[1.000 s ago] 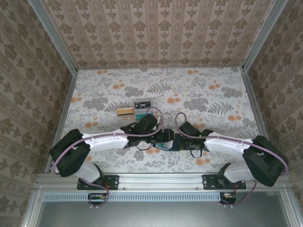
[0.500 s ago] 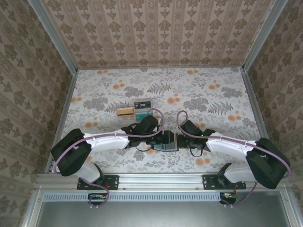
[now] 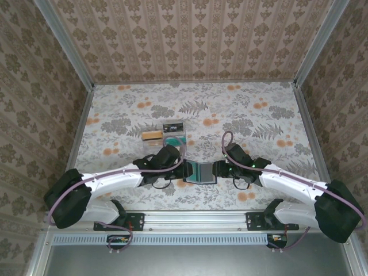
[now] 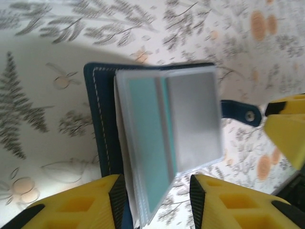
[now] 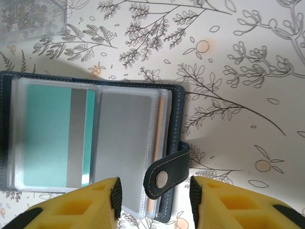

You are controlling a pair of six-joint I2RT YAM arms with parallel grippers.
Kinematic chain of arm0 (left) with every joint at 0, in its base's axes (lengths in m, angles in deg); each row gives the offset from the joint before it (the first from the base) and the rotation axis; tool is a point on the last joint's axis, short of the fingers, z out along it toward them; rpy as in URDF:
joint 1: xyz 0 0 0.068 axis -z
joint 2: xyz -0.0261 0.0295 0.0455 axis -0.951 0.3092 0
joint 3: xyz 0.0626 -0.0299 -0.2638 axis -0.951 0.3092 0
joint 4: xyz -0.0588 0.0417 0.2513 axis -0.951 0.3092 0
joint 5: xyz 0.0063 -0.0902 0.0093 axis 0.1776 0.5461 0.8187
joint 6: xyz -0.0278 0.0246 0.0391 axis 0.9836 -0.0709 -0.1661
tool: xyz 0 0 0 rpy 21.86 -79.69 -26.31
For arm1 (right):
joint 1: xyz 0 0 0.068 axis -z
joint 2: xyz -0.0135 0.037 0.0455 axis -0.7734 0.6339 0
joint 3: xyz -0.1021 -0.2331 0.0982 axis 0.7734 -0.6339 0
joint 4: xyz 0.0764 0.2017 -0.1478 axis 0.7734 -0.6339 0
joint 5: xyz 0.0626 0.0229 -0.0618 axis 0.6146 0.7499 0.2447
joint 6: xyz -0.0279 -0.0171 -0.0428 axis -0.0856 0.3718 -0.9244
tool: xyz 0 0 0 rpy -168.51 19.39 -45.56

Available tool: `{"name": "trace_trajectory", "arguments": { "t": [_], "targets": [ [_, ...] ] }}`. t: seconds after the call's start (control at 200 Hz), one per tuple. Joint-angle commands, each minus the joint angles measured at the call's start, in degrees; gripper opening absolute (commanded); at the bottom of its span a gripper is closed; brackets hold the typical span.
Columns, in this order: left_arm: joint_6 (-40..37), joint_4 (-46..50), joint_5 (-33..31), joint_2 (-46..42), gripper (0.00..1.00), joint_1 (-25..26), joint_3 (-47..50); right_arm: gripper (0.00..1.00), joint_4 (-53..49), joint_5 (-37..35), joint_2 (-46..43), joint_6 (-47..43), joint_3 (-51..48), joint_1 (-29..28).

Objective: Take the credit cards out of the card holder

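Card holder (image 5: 174, 114): 1 | credit cards (image 5: 47, 136): 1 teal, maybe more | jaws: both apart

Overhead view: bright, even, diffuse light from above, no glare. The arms (image 3: 115, 181) cast faint, soft shadows on the table (image 3: 259, 109). The wall rails (image 3: 68, 52) lean outward, a wide-angle effect. Left wrist view: soft throughout, the card holder (image 4: 102, 119) blurred at its edges, with a broad grey shadow beyond its left and upper sides. Right wrist view: table print sharp, soft shadow right of the card holder. The right gripper (image 5: 152, 188), close to the lens, is out of focus.
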Motion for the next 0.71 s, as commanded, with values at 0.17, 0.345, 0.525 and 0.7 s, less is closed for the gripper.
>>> {"name": "trace_trajectory", "arguments": {
  "t": [0.17,0.345,0.525,0.7],
  "targets": [
    [-0.22,1.18,-1.18,3.1,0.36,0.46,1.33,0.48,-1.22,-2.35,2.28,0.37,5.69,-5.11],
    [0.22,0.7,-1.72,4.16,0.34,0.69,1.91,0.49,-1.74,-3.22,4.96,0.18,7.95,-8.43],
    [0.67,0.08,-1.54,5.45,0.25,1.06,2.49,0.53,-1.3,-1.33,10.83,0.29,9.22,-9.45],
    [0.81,0.69,-2.03,5.44,0.23,1.45,2.65,0.53,-3.99,-6.17,12.93,1.41,9.22,-9.4]
  ]
}}
